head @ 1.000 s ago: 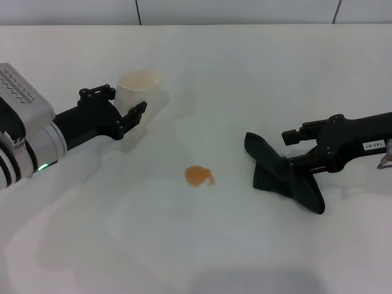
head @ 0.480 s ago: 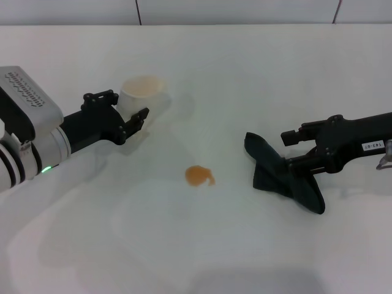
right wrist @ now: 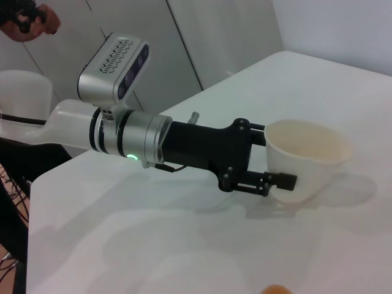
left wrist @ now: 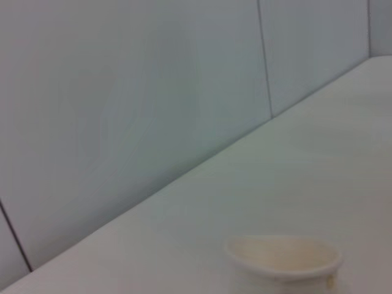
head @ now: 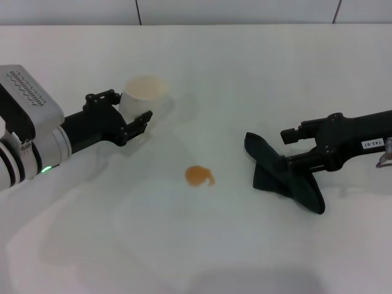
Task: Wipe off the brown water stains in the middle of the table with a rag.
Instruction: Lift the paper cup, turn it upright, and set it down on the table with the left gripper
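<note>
The brown water stain is a small orange-brown blot on the white table; its edge also shows in the right wrist view. The black rag lies crumpled to its right. My right gripper is open, its fingers spread, with the nearer finger hovering over the rag's upper edge. My left gripper is at the left, partly open around a pale plastic cup. In the right wrist view, the left gripper holds the cup slightly tilted just above the table.
The cup's rim shows in the left wrist view against the white table, with a grey panelled wall behind. The table's far edge meets that wall. A faint wet sheen spreads over the table around the stain.
My left gripper has moved slightly to the right with the cup in it. The right gripper, rag and stain have not moved.
</note>
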Tool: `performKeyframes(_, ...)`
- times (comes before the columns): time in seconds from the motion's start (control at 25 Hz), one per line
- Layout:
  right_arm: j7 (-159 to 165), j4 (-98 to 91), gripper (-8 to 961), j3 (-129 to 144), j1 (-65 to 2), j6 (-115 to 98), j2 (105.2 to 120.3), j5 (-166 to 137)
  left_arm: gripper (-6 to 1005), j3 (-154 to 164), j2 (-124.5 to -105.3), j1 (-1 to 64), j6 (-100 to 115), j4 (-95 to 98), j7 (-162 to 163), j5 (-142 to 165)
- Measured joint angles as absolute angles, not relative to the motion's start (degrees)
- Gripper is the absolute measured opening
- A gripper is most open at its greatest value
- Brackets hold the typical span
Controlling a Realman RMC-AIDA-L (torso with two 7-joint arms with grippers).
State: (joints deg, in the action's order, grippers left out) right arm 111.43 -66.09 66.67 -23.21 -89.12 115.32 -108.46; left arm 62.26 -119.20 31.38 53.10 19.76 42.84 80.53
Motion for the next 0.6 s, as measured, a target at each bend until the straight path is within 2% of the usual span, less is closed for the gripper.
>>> performKeyframes(0.28,112.2,-66.7,754,66.6,-23.2,-89.0,115.25,-108.5,578,65.2,-119.25,29.4,53.6,22.3,43.8,80.8)
performKeyframes(0.6,113.1,-67.7,744,66.7,-23.2,-89.0,115.22,-108.5,776,68.4,-119.42,24.2,53.6,27.6,45.6,80.5)
